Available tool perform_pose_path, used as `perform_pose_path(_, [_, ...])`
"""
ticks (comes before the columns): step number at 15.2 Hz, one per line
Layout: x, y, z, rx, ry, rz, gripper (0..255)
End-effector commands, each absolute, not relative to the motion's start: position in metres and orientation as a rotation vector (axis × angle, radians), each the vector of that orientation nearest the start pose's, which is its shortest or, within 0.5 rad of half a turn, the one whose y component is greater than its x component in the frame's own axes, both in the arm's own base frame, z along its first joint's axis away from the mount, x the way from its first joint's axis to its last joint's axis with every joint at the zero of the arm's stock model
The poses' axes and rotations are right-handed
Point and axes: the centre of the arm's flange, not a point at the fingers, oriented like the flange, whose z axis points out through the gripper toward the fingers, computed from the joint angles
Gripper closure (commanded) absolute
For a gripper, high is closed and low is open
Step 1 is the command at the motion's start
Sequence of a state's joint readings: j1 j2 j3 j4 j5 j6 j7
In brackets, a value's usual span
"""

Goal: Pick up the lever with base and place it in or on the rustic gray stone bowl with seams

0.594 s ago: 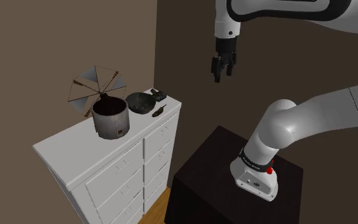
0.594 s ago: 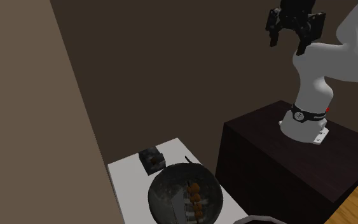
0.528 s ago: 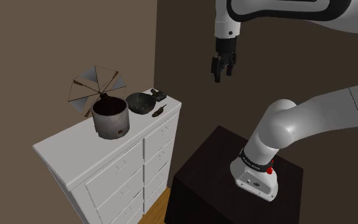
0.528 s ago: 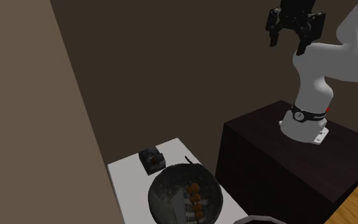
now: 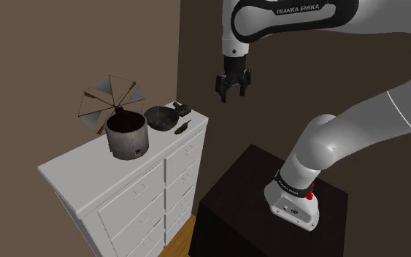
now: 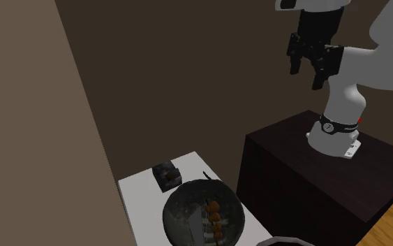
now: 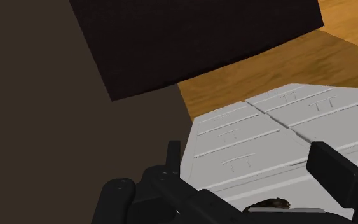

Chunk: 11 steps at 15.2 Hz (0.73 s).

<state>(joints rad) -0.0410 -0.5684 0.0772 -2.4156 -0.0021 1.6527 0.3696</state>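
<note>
Shoulder view shows the white, dark-jointed arm (image 5: 357, 124) arching from its dark box stand (image 5: 247, 182) toward a white dresser (image 5: 116, 186) with panelled drawer fronts, set in a corner of matte brown walls. On the dresser top stand a dark cylindrical pot (image 5: 128, 136), a spoked, umbrella-like frame (image 5: 109, 98) behind it, and the rough, dark grey stone bowl (image 5: 161, 118). The lever with base (image 5: 181, 109), a small dark blocky piece, sits just beside the bowl at the dresser's far corner. The second exterior view also shows it apart from the bowl's rounded rim (image 6: 181, 199), nearer the wall (image 6: 165, 175). The black gripper (image 5: 231, 89) hangs in the air well above the dresser's edge; its fingers (image 7: 333, 167) stand wide apart and grasp nothing.
</note>
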Motion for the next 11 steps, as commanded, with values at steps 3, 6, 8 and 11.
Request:
perform_pose_path(3, [0.399, 0.026, 0.47, -3.119, 0.773, 0.254, 0])
perform_pose_path(6, [0.431, 0.03, 0.45, -3.081, 0.929, 0.225, 0])
perform_pose_path(8, [0.452, 0.032, 0.437, -3.05, 1.031, 0.205, 0])
perform_pose_path(11, [0.484, 0.031, 0.418, -2.998, 1.182, 0.174, 0])
